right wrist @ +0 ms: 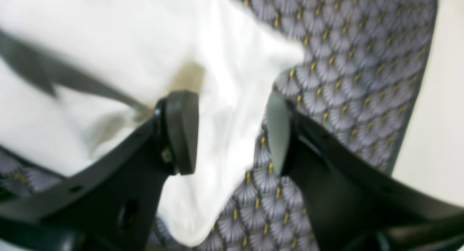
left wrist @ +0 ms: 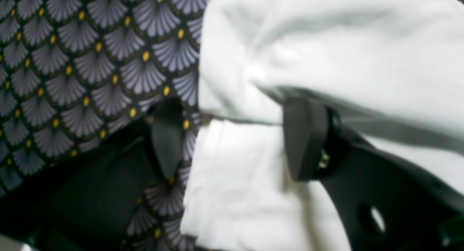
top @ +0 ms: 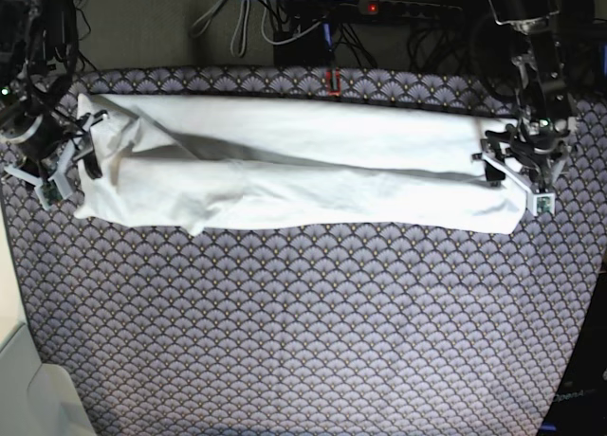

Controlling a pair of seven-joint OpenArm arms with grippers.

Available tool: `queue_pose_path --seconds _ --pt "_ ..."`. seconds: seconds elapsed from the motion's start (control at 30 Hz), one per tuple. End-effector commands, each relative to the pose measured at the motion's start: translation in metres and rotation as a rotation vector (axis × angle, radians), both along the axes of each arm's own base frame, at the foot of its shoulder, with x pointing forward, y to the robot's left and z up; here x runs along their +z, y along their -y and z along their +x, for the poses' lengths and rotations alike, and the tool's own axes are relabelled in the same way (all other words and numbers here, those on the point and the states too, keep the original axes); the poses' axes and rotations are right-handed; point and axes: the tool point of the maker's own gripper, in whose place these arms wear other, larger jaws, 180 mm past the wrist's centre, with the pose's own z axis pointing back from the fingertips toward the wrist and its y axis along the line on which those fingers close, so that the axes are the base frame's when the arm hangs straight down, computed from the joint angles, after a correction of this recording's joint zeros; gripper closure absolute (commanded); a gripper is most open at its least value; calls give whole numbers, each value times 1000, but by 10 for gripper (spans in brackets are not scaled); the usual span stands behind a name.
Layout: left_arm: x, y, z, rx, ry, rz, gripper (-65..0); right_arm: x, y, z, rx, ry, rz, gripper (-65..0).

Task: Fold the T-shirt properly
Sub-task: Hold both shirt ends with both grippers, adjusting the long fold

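Two grippers: I see one at each end of the long fold, both held above the cloth.
T-shirt (top: 294, 175): folded into a long band lying across the upper part of the patterned tablecloth (top: 313, 332), running left to right in the base view.
Left gripper (left wrist: 235, 138): jaws spread wide, the shirt's folded edge lying between them; I see no pinch.
Right gripper (right wrist: 232, 131): jaws apart, the shirt lying on the table below them; nothing clamped.
Behind the table: power strip (top: 398, 9) and cables (top: 247, 24) on the floor past the far edge, apart from the shirt.
Near corner: pale surface (top: 33, 398) beside the cloth's edge.
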Motion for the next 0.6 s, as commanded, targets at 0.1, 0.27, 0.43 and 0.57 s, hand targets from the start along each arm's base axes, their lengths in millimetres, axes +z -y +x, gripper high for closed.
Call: queue_pose_path --seconds 0.1,0.27,0.43,0.57 --pt "39 -3 16 -23 114 51 -429 32 -39 7 88 108 20 -315" --pt "46 -2 18 -26 130 61 -429 7 -75 1 155 41 90 -314" --pt "45 -2 18 -26 129 58 -429 -30 -87 -2 165 -55 148 -314" --pt "35 -4 18 -11 111 44 -429 -53 -78 -3 133 -117 166 -314"
